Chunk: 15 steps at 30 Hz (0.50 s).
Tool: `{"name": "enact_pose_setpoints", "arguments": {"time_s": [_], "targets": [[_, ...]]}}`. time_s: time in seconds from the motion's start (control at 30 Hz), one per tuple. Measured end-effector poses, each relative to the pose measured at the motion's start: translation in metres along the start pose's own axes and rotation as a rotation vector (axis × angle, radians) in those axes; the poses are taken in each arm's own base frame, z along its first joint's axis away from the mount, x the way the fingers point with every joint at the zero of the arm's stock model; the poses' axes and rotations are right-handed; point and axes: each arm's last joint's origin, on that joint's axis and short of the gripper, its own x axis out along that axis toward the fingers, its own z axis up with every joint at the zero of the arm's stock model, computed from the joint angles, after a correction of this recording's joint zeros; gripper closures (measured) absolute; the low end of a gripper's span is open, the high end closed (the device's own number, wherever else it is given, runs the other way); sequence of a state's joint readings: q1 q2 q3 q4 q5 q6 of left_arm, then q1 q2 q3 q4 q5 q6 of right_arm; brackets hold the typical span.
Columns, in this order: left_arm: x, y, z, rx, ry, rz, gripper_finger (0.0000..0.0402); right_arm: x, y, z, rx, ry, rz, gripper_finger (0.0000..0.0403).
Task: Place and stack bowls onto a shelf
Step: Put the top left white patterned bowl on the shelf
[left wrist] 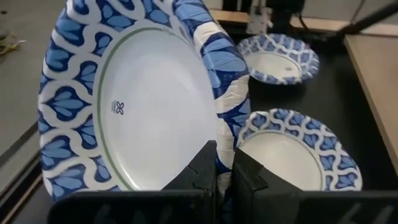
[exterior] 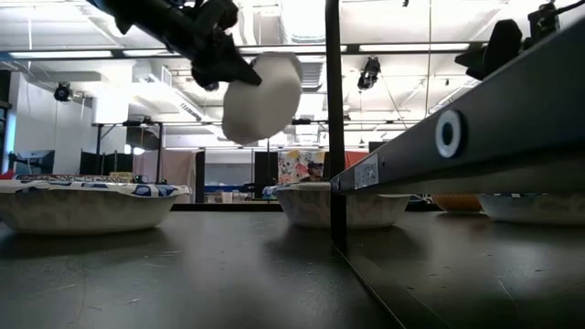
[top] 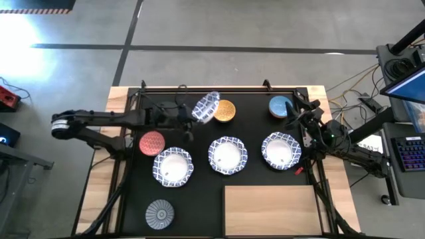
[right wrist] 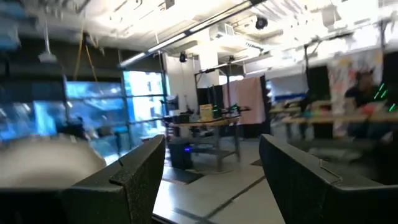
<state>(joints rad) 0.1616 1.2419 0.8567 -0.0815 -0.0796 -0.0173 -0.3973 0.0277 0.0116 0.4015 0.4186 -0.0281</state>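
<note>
My left gripper [top: 192, 117] is over the mat's far side, shut on a large white bowl with a blue patterned rim [top: 206, 106], held in the air on edge. Three more large bowls [top: 173, 166] [top: 227, 155] [top: 281, 150] sit in a row on their bases. The orange-yellow bowl [top: 225, 111], blue bowl [top: 280, 106], pink-red bowl [top: 152, 143] and grey-striped bowl [top: 159, 214] rest on the mat. The pale wood shelf [top: 271, 209] lies flat at the near edge. My right gripper [right wrist: 211, 149] is open near the blue bowl and holds nothing. My left gripper pinches the large bowl's rim [left wrist: 225, 134], one finger [left wrist: 202, 168] on the inner side and the other [left wrist: 249, 171] on the outer wall. The fingers come roughly level from the table's left. The bowl [exterior: 265, 96] is lifted clear and stands tilted on edge, its hollow facing the left arm.
A black mat with a metal frame [top: 219, 88] covers the table between pale wood side strips [top: 99, 192]. A frame post [exterior: 335, 119] rises in the low view. Cables and a keyboard [top: 408, 162] lie off the table's right. Bare mat lies beside the shelf's left.
</note>
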Motion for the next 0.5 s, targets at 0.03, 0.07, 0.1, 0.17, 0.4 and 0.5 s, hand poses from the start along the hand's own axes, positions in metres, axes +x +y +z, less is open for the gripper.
{"name": "enact_pose_setpoints", "arguments": {"time_s": [0.03, 0.07, 0.1, 0.17, 0.4, 0.5], "targets": [[0.004, -0.003, 0.001, 0.009, 0.000, -0.013, 0.0401, 0.000, 0.000, 0.001, 0.034, -0.006, 0.000, 0.0154], [0.008, -0.006, 0.001, 0.015, 0.001, -0.030, 0.0401, 0.000, 0.000, 0.001, 0.051, -0.011, 0.000, 0.0154], [0.012, -0.009, 0.002, 0.019, 0.002, -0.045, 0.0401, 0.000, 0.000, 0.001, 0.065, -0.012, 0.001, 0.0154], [0.020, -0.015, 0.004, 0.027, -0.001, -0.084, 0.0401, 0.000, 0.000, 0.001, 0.081, -0.006, 0.000, 0.0154], [0.044, -0.037, 0.021, 0.096, -0.010, -0.213, 0.0401, 0.000, -0.001, 0.001, 0.218, -0.010, -0.028, 0.0154], [0.053, -0.044, 0.027, 0.132, -0.015, -0.243, 0.0401, 0.000, -0.001, 0.000, 0.259, -0.007, -0.026, 0.0154]]}}
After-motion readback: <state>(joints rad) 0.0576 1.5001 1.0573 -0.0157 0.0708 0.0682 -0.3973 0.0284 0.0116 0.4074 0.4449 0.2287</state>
